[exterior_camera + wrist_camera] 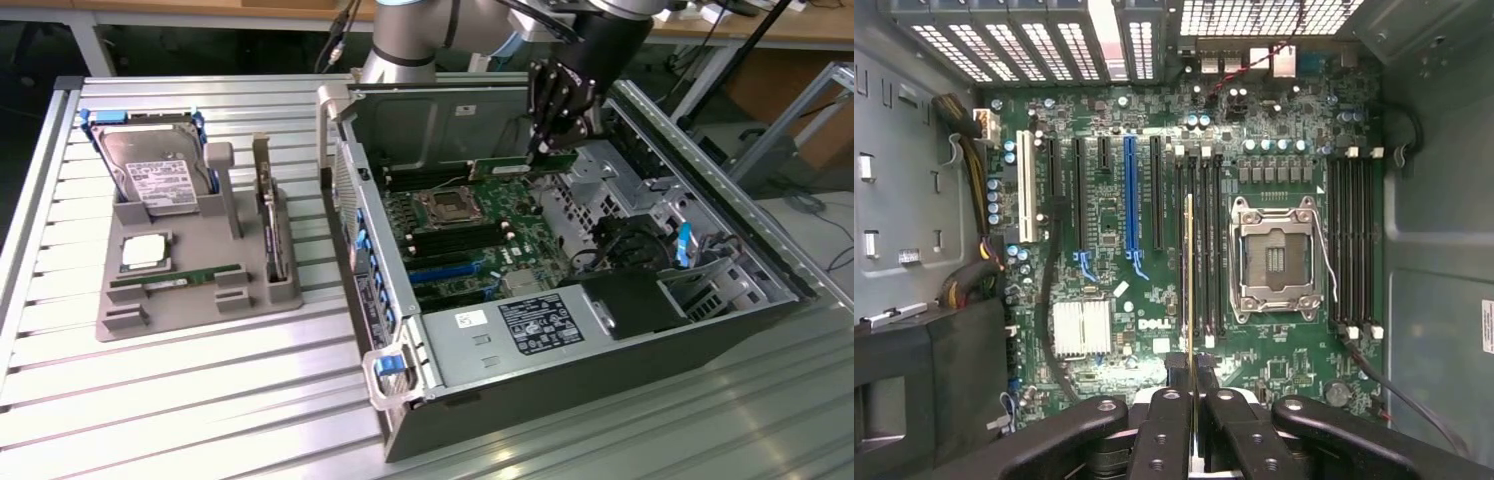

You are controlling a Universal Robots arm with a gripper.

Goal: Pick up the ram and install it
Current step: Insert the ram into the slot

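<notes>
Green stick of ram point(505, 164), black gripper point(539, 148), dark green motherboard point(1154, 310) with one blue slot point(1129, 195), grey tray point(187, 300), ribbed silver table point(160, 400).

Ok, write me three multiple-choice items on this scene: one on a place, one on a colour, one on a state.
1. Where is the ram that the gripper holds?
A. in the tray
B. over the motherboard, inside the case
C. on the table beside the case

2. What colour is that ram's board?
A. red
B. white
C. green

3. How is the gripper?
A. open and empty
B. shut on the ram
C. shut on a hard drive

Answers:
1 B: the stick hangs above the board, between the case walls.
2 C: its face shows green in the exterior view.
3 B: the fingers clamp the stick, seen edge-on in the wrist view.
</notes>
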